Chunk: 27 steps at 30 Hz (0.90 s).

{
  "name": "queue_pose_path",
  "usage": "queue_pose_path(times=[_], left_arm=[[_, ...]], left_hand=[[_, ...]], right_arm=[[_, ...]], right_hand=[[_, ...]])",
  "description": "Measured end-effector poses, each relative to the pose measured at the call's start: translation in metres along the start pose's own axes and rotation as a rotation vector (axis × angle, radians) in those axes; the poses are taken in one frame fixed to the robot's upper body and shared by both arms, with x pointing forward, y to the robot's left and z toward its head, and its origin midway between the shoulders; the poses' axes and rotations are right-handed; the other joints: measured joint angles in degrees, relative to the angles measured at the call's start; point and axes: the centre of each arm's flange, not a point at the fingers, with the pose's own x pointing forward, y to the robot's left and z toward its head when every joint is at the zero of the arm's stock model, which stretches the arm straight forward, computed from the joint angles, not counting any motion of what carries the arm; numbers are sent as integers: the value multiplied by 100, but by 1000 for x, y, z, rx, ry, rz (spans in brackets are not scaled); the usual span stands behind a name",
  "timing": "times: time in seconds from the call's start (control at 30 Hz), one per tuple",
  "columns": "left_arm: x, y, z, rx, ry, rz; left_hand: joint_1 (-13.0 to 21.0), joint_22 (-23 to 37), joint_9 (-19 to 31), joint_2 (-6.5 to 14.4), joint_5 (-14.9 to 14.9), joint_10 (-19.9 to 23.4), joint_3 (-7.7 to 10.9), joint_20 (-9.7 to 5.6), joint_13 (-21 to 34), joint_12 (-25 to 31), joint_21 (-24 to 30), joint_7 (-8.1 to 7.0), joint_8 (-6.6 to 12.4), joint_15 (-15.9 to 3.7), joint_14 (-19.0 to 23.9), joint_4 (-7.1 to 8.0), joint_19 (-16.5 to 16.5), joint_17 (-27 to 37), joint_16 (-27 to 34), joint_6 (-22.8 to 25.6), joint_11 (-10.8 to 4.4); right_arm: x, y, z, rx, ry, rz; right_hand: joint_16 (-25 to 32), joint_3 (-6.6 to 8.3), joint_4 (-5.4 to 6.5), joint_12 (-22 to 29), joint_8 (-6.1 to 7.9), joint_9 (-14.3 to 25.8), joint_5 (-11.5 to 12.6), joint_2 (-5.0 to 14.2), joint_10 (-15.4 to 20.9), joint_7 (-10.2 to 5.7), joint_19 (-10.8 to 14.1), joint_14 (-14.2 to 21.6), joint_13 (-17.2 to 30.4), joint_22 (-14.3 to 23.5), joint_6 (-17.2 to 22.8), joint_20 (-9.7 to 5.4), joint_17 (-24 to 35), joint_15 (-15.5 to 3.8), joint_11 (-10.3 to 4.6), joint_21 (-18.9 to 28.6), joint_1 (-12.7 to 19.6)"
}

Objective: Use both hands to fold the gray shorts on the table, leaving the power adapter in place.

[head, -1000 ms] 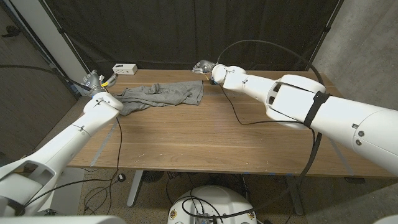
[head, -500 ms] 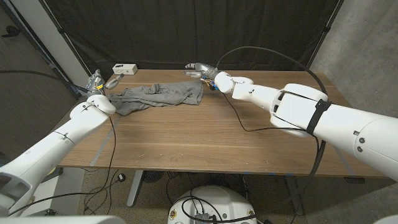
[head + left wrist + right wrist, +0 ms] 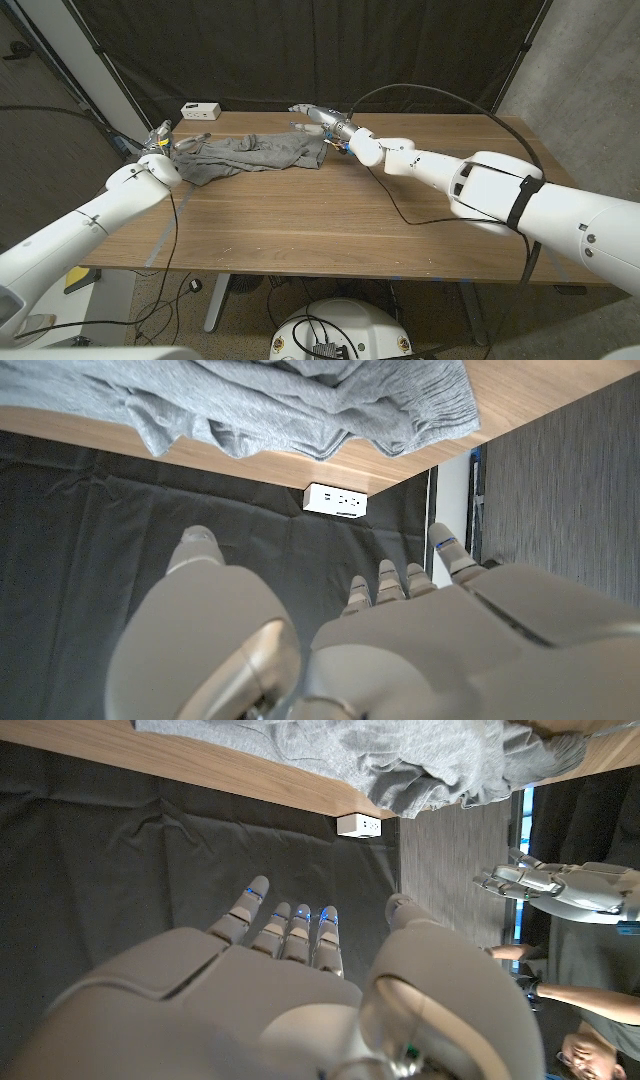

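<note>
The shorts are plain heather gray, without any print, and their ribbed waistband shows the same gray in the left wrist view. The table is warm brown wood with a fine straight grain and a paler edge. The adapter is white, with small dark marks on its face. The left hand and right hand are silver-gray, the right one's fingertips glinting blue; both arms wear glossy white shells, and a black strap bands the right arm. A black cable arcs over it. The backdrop curtain is black.
</note>
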Motion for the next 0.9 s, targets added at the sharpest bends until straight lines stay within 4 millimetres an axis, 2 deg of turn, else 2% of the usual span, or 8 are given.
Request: queue_pose_path(times=[0.1, 0.17, 0.37, 0.5, 0.63, 0.73, 0.9], left_arm=[[-1, -1, 1, 23, -2, -8], [-1, -2, 0, 35, 1, -12], [-2, -6, 2, 88, 2, -26], [-2, -10, 5, 127, 2, -32], [-2, -14, 6, 165, 2, -38], [-2, -17, 8, 188, 2, -40], [-1, -23, 10, 223, 2, -49]], left_hand=[[135, 0, 10, -33, 91, 108, -85, 66, 16, 23, -55, 34, 44, 34, 89, -88, -2, 16, 0, 144, -10], [208, 0, 16, -54, 134, 191, -145, 113, 17, 63, -77, 72, 44, 37, 171, -147, 9, 16, 0, 230, -10], [357, 11, 16, -49, 278, 375, -281, 143, 17, 107, -141, 176, 105, 104, 241, -283, -21, 16, 40, 490, 48], [452, 16, 16, -60, 356, 488, -353, 143, 17, 149, -161, 194, 133, 112, 316, -355, -21, 16, 41, 626, 79], [639, 16, 26, -23, 523, 681, -515, 142, 44, 191, -205, 287, 235, 28, 459, -515, -21, 16, 41, 1027, 48], [737, 26, 43, -22, 650, 862, -691, 191, 44, 234, -224, 368, 274, -62, 632, -576, 100, 15, 41, 1330, 20], [796, 43, 43, 12, 746, 1044, -857, 182, 44, 257, -227, 330, 160, -141, 816, -652, 207, 15, 85, 1223, -82]], right_arm=[[-2, 3, 2, -20, -11, 5], [-4, 4, 4, -16, -20, 1], [-10, 11, 6, -40, -30, 16], [-14, 16, 6, -52, -36, 34], [-17, 21, 7, -60, -40, 54], [-18, 24, 7, -64, -42, 67], [-21, 31, 8, -72, -51, 95]], right_hand=[[0, 33, -102, 0, 0, -7, 0, -16, 0, -31, 0, 0, 0, 0, -30, 0, -58, 0, 0, -23, 61], [0, 50, -127, 0, 20, -7, 0, -37, 0, -31, 0, 0, 0, 0, -30, 0, -87, 0, 0, -23, 84], [22, 70, -230, 27, 24, -7, 0, -30, 0, -31, 1, 1, 0, 0, -30, 0, -148, 0, -62, -84, 182], [44, 94, -266, 29, 47, -6, 0, -27, 33, -63, 1, 1, 0, 1, 3, 0, -193, 0, -95, -106, 200], [44, 109, -282, 69, 68, -6, 0, -1, 64, -63, 1, 1, 1, 1, 3, 0, -217, 0, -125, -106, 226], [85, 100, -318, 68, 68, -6, 0, -1, 64, -62, 1, 1, 1, 1, 47, 0, -228, 0, -125, -128, 226], [88, 123, -342, 91, 90, -6, 0, 30, 120, -41, 22, 46, 1, 1, 87, 21, -249, 1, -131, -128, 257]])
